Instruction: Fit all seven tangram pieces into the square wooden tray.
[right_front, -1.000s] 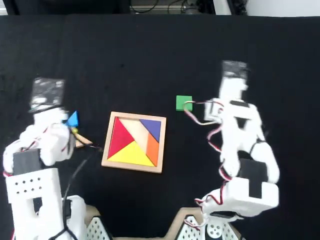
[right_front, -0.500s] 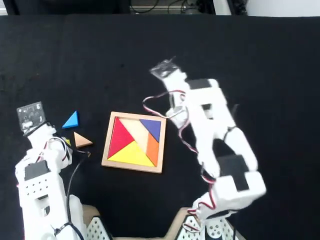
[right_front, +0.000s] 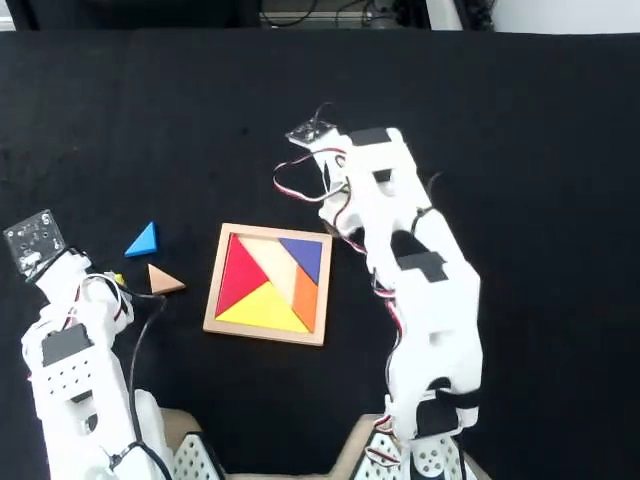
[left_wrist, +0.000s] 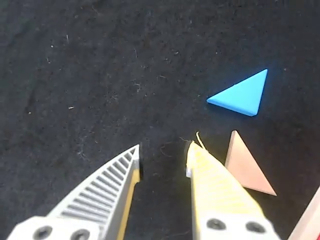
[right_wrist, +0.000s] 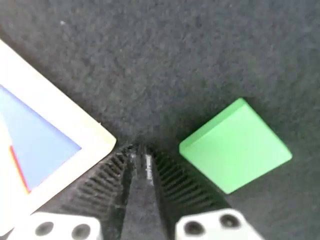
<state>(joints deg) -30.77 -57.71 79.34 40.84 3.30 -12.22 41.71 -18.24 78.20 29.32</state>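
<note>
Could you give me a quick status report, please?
Left gripper open, empty. Right gripper shut, beside green square. Blue triangle, tan triangle also outside tray.

The table (left_wrist: 75, 60) wears a black cloth, matt and a little fuzzy, with pale lint on it. The tray (right_front: 215, 290) is pale wood with a smooth rim. The green square (right_wrist: 235, 145) and the blue triangle (left_wrist: 240, 95) look painted, smooth and matt. The tan triangle (left_wrist: 245, 167) looks like bare wood. The left gripper (left_wrist: 162, 155) has ribbed plastic jaws, as does the right gripper (right_wrist: 140, 152). The right arm (right_front: 430, 300) has a white plastic shell.
</note>
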